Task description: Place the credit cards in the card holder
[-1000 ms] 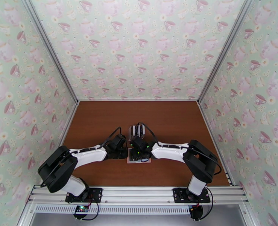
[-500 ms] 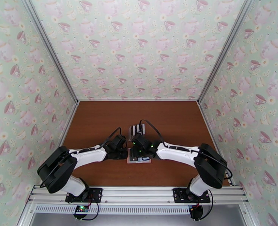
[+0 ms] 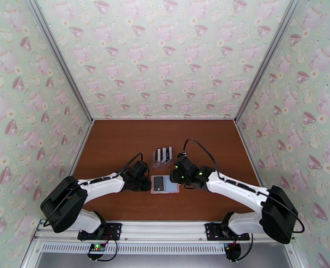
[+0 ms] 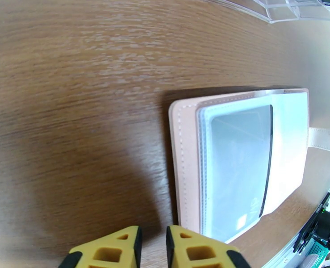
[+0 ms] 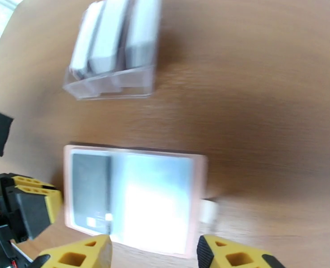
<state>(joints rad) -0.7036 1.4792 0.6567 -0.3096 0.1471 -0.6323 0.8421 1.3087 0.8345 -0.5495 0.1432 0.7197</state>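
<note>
Wallet [image 3: 170, 185] lies open, one dark card [image 3: 159, 184] pocketed; left tool [image 4: 152, 246] narrow, empty beside it; right tool [image 5: 153, 251] wide, empty. Next, likely: fetch another from rack [image 5: 113, 81] ahead.

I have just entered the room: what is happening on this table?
The robot is putting credit cards into a pink card holder. It lies open on the table between the grippers, with one dark card in a pocket. The other cards stand in a clear rack behind it. The left gripper, jaws barely parted, and the right gripper, jaws wide, both hold nothing.
</note>
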